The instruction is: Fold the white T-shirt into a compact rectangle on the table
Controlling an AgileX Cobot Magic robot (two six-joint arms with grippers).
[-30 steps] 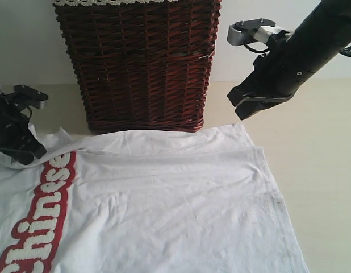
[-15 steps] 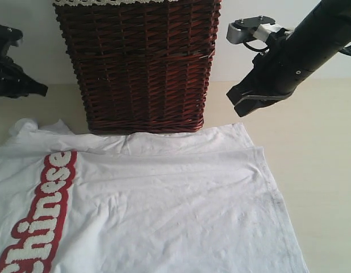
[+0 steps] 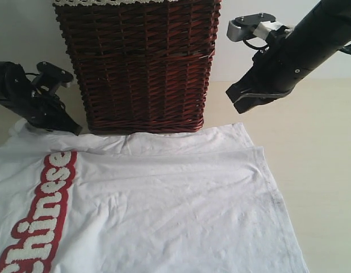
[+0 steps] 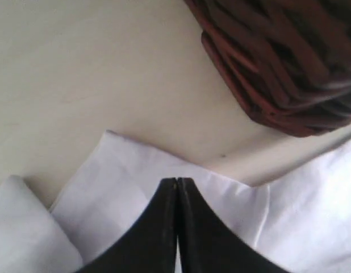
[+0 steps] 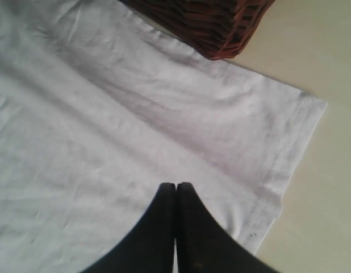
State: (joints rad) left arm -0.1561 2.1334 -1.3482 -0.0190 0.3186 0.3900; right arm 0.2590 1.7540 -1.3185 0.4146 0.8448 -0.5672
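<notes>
1. The white T-shirt (image 3: 175, 199) lies spread flat on the bench (image 3: 323, 170). Its far edge runs along the foot of the basket (image 3: 141, 68), and the red lettering goes down its left part.
2. The left hand (image 3: 75, 130) is closed, with no cloth seen between its tips. It points down at the far-left corner of the shirt, just beside the basket.
3. The right hand (image 3: 234, 103) is also closed and empty. It hangs in the air above the far-right corner, well apart from the cloth.
4. So the left hand is the nearer one; I judge the next grasp begins at that far-left corner.
5. One second ago the left hand was lower at the left edge, at a raised fold; it then rose and came back down. The corner now lies flatter. The right hand has hardly moved.
</notes>
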